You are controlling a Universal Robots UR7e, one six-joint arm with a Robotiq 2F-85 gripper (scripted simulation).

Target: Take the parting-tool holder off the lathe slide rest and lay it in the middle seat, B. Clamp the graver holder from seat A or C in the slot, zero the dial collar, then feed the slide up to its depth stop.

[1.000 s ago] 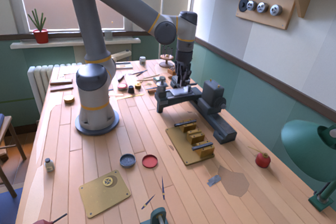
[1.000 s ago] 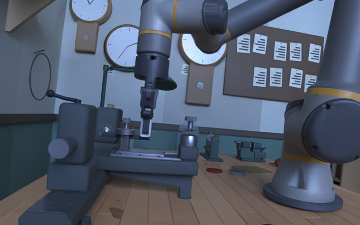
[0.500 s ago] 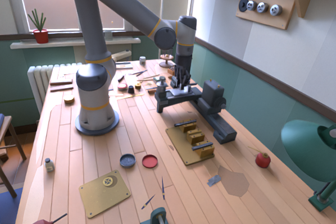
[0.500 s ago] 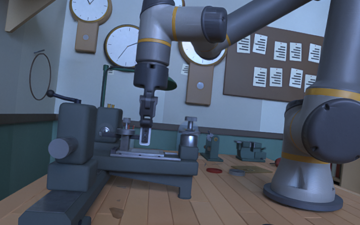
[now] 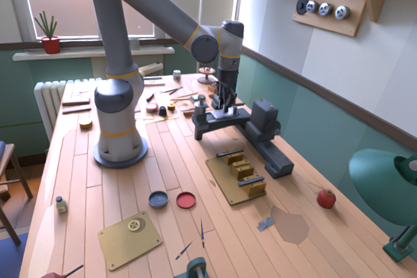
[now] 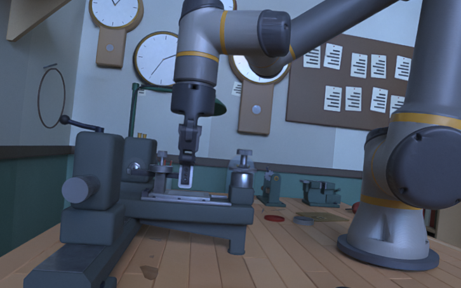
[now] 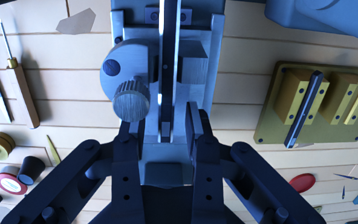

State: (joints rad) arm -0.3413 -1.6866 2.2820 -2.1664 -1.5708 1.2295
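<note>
The lathe slide rest (image 5: 223, 116) stands at the far right of the bench, and the dark parting-tool holder (image 7: 168, 75) lies in its slot beside the knurled clamp screw (image 7: 131, 96). My open gripper (image 7: 165, 127) (image 6: 185, 179) hangs just above the slide rest with the holder's near end between its fingers, holding nothing. The brass seat block (image 5: 240, 171) lies on the bench in front of the lathe. A dark bar holder (image 7: 303, 109) rests across one end seat, another (image 5: 251, 180) across the other end seat. The middle seat (image 5: 242, 168) carries nothing.
The green-panelled wall runs behind the lathe, whose headstock (image 5: 264, 119) stands right of the slide rest. Hand tools and small caps (image 7: 19, 178) lie on the bench left of it. My arm's base (image 5: 120, 147) stands at mid bench. A green lamp (image 5: 383, 182) rises at the near right.
</note>
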